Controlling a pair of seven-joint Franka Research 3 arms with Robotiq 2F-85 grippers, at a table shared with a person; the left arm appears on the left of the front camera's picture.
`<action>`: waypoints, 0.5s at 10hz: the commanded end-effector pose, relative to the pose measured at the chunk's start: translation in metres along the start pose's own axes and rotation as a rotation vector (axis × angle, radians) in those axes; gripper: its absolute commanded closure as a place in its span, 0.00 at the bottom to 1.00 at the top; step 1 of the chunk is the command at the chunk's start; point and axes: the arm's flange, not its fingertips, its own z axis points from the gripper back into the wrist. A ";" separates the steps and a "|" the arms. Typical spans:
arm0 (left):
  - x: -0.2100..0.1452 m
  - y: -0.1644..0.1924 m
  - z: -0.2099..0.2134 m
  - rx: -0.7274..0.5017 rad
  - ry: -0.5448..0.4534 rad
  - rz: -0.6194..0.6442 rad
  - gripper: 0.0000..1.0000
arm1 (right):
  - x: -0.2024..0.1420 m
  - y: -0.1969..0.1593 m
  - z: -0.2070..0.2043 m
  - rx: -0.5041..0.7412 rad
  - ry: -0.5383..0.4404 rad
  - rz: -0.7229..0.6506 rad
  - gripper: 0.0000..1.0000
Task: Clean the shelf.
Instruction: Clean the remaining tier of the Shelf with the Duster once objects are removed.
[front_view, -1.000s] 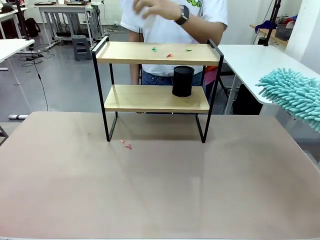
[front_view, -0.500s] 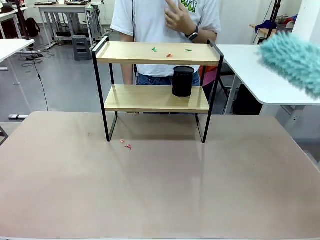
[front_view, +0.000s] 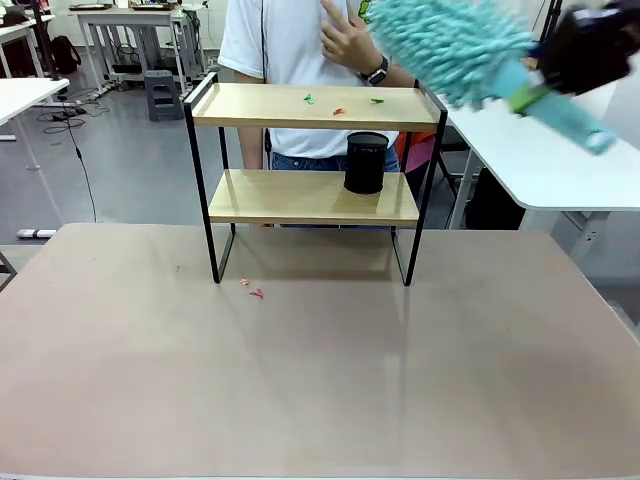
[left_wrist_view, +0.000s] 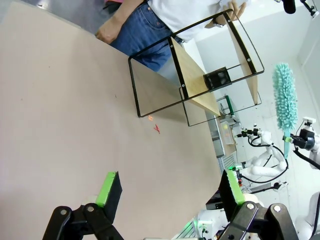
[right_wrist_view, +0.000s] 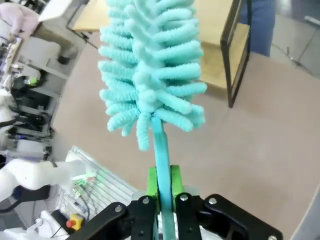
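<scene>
1. Your shelf (front_view: 300, 108) stands upright at the far middle of the brown table (front_view: 320, 400), its looped legs planted near the far edge.
2. Its top board carries green and red scraps (front_view: 339, 111) from the middle toward the right. A black cup (front_view: 365, 163) stands on the lower board, right of centre, its rim close under the top board.
3. A few red bits (front_view: 252, 291) lie on the tabletop just in front of the shelf's left legs.
4. Your right gripper (right_wrist_view: 163, 182) is clamped on the handle of a teal duster (front_view: 450, 45). Its fluffy head hangs above the shelf's right end; how far forward or back it sits, you cannot tell.
5. A person's hand (front_view: 348, 40) is raised behind the shelf, near the duster head.
6. Your left gripper (left_wrist_view: 170, 185) is spread wide with nothing between its pads, held well above the height of the tabletop and well apart from the shelf.
7. A wide stretch of tabletop lies between you and the shelf. A white table (front_view: 530, 160) closes in beyond the shelf's right side.
</scene>
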 end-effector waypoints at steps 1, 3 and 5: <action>0.000 -0.001 -0.001 -0.020 -0.020 -0.020 0.00 | -0.017 -0.013 0.028 0.051 -0.006 -0.029 0.88; 0.000 -0.001 -0.001 -0.020 -0.020 -0.020 0.00 | 0.003 0.000 -0.008 -0.003 0.010 0.007 0.88; 0.000 -0.001 -0.001 -0.020 -0.020 -0.020 0.00 | 0.012 -0.013 0.010 -0.150 0.035 -0.078 0.88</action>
